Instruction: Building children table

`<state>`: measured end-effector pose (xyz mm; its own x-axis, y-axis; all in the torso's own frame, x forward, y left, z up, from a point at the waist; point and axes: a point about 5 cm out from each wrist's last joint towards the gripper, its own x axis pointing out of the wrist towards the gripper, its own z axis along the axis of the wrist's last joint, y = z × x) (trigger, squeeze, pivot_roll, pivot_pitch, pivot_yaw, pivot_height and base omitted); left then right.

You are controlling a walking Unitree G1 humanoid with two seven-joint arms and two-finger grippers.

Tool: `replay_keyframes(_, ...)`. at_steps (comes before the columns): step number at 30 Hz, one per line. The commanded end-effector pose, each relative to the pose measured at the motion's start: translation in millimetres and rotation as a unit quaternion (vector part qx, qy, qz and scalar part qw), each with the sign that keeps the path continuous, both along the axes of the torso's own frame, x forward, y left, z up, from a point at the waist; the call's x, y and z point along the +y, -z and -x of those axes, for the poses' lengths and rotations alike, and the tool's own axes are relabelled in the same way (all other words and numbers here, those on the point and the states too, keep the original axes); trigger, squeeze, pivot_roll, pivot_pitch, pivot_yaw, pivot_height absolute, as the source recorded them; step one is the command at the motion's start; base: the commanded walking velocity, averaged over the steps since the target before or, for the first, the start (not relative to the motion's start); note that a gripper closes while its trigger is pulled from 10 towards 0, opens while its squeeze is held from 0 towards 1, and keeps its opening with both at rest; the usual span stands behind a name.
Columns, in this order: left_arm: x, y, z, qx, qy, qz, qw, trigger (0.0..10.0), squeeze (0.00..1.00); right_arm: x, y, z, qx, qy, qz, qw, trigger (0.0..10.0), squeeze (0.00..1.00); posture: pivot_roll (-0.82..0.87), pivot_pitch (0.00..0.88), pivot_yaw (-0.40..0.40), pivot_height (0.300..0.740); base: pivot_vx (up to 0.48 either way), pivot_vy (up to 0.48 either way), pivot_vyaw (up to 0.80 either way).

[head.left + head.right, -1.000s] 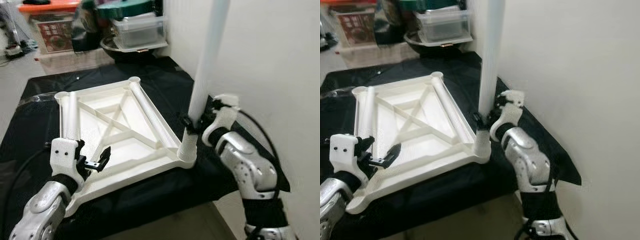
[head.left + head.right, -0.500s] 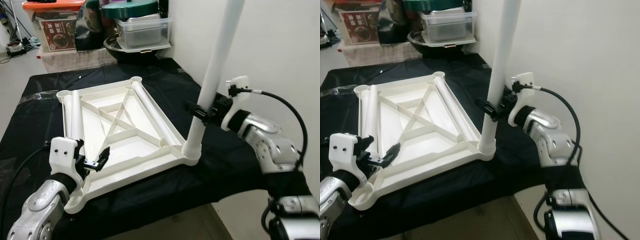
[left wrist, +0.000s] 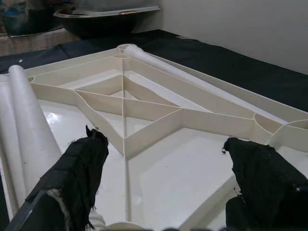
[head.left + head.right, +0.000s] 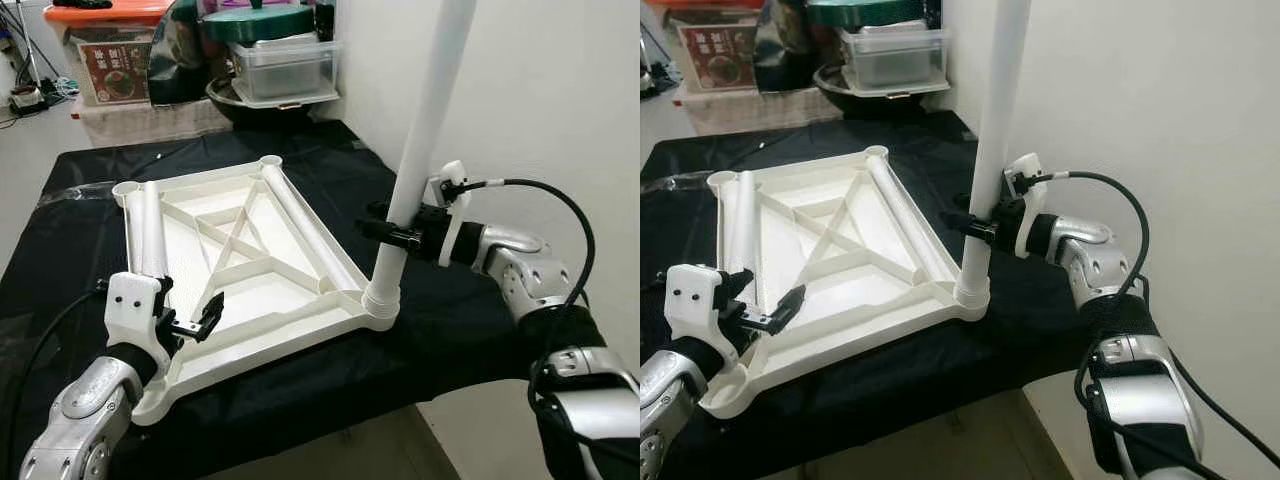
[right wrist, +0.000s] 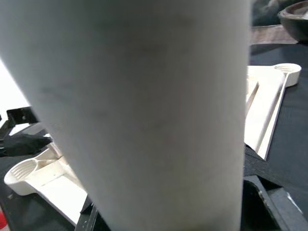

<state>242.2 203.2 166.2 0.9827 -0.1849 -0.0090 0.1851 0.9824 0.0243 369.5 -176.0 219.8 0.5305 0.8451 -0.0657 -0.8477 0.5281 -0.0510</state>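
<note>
The white plastic tabletop (image 4: 262, 300) lies upside down on a black-covered table. One white leg (image 4: 422, 130) stands upright in the socket (image 4: 380, 306) at the tabletop's near right corner. My right gripper (image 4: 396, 232) is shut on this leg a little above the socket; in the right wrist view the leg (image 5: 144, 110) is very close. Three more legs lie flat on the tabletop, two (image 4: 152, 235) along its left side and one (image 4: 305, 225) along its right side. My left gripper (image 3: 163, 159) hovers open over the near left part, its fingers (image 3: 77, 168) holding nothing.
A white wall (image 4: 560, 100) rises close behind the right arm. Storage boxes (image 4: 285, 60), a dark bowl (image 4: 250, 102) and an orange-lidded box (image 4: 110, 50) stand beyond the table's far end. The black cloth's near edge (image 4: 330, 415) drops off just past the tabletop.
My right gripper stayed on the leg at about the same height. The leg leaned right, then came back closer to upright. The camera view shifted; the left gripper stayed open.
</note>
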Motion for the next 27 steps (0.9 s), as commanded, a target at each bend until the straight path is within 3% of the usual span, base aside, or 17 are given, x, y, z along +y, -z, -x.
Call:
replay_keyframes(1, 1.7, 3.6, 0.1, 0.008, 0.001, -0.007, 1.0, 10.0, 0.0, -1.6, 18.7, 0.1, 0.035, 0.003, 0.018, 0.999, 0.0, 0.0, 0.04, 0.0, -0.031, 0.74, 0.0, 0.0, 0.0)
replay_keyframes(4, -0.1, 4.3, 0.0, 0.009, 0.004, -0.006, 1.0, 10.0, 0.0, -7.5, 28.4, -10.0, 0.057, 0.093, 0.002, 0.994, 0.0, 0.0, 0.05, 0.0, -0.037, 0.74, 0.0, 0.0, 0.0)
replay_keyframes(6, -0.3, 4.4, 0.1, 0.009, 0.004, -0.007, 1.0, 10.0, 0.0, -8.1, 30.7, -12.3, 0.057, 0.111, 0.006, 0.992, 0.0, 0.0, 0.05, 0.0, -0.037, 0.74, 0.0, 0.0, 0.0)
replay_keyframes(7, -0.1, 4.1, 0.6, 0.008, 0.004, -0.007, 1.0, 10.0, 0.0, -7.0, 39.1, -17.1, 0.067, 0.195, 0.01, 0.979, 0.0, 0.0, 0.04, 0.0, -0.042, 0.74, 0.0, 0.0, 0.0)
replay_keyframes(9, -0.1, 4.1, 0.6, 0.008, 0.004, -0.007, 1.0, 10.0, 0.0, -7.0, 39.1, -17.1, 0.067, 0.195, 0.01, 0.979, 0.0, 0.0, 0.04, 0.0, -0.042, 0.74, 0.0, 0.0, 0.0)
replay_keyframes(10, 0.3, 3.9, 1.3, 0.008, 0.003, -0.008, 1.0, 10.0, 0.0, -7.5, 47.8, -20.3, 0.083, 0.28, 0.013, 0.956, 0.0, 0.0, 0.04, 0.0, -0.045, 0.74, 0.0, 0.0, 0.0)
replay_keyframes(12, 0.5, 2.3, 2.1, 0.005, -0.003, -0.005, 1.0, 10.0, 0.0, 7.7, 70.2, -3.2, 0.11, 0.419, 0.01, 0.901, 0.0, 0.0, 0.05, 0.0, -0.042, 0.74, 0.0, 0.0, 0.0)
replay_keyframes(13, 0.5, 1.9, 2.3, 0.005, -0.004, -0.004, 1.0, 10.0, 0.0, 9.7, 73.7, 3.5, 0.114, 0.444, 0.007, 0.889, 0.0, 0.0, 0.05, 0.0, -0.042, 0.74, 0.0, 0.0, 0.0)
replay_keyframes(14, -0.1, 1.2, 2.2, 0.004, -0.004, -0.004, 1.0, 10.0, 0.0, 23.6, 79.2, 15.9, 0.132, 0.452, -0.008, 0.882, 0.0, 0.0, 0.05, 0.0, -0.03, 0.74, 0.0, 0.0, 0.0)
replay_keyframes(15, -0.1, 1.2, 2.2, 0.004, -0.004, -0.004, 1.0, 10.0, 0.0, 23.6, 79.2, 15.9, 0.132, 0.452, -0.008, 0.882, 0.0, 0.0, 0.05, 0.0, -0.03, 0.74, 0.0, 0.0, 0.0)
replay_keyframes(16, -0.9, 0.7, 1.5, 0.005, -0.003, -0.002, 1.0, 10.0, 0.0, 48.5, 82.1, 30.4, 0.154, 0.44, -0.029, 0.884, 0.0, 0.0, 0.05, 0.0, -0.018, 0.74, 0.0, 0.0, 0.0)
replay_keyframes(17, -1.1, 0.5, 1.1, 0.006, -0.003, -0.001, 1.0, 10.0, 0.0, 57.6, 81.7, 34.3, 0.16, 0.433, -0.034, 0.886, 0.0, 0.0, 0.05, 0.0, -0.017, 0.74, 0.0, 0.0, 0.0)
replay_keyframes(24, -0.5, 0.4, -1.0, 0.009, -0.002, -0.004, 1.0, 10.0, 0.0, 66.9, 74.3, 30.2, 0.143, 0.432, -0.042, 0.889, 0.0, 0.0, 0.04, 0.0, -0.011, 0.74, 0.0, 0.0, 0.0)
replay_keyframes(25, 0.2, -0.3, -3.0, 0.009, -0.001, -0.005, 1.0, 10.0, 0.0, 71.5, 67.8, 23.6, 0.134, 0.415, -0.04, 0.899, 4.4, 0.0, 0.04, 0.0, -0.008, 0.74, 0.0, 0.0, 0.0)
replay_keyframes(26, 0.5, -1.2, -4.9, 0.008, 0.0, -0.006, 1.0, 10.0, 0.0, 73.1, 57.9, 17.1, 0.121, 0.405, -0.054, 0.905, 10.0, 0.81, 0.04, 0.0, -0.011, 0.74, 0.0, 0.0, 0.0)
replay_keyframes(27, 0.5, -1.2, -4.9, 0.008, 0.0, -0.006, 1.0, 10.0, 0.0, 73.1, 57.9, 17.1, 0.121, 0.405, -0.054, 0.905, 10.0, 0.81, 0.04, 0.0, -0.011, 0.74, 0.0, 0.0, 0.0)
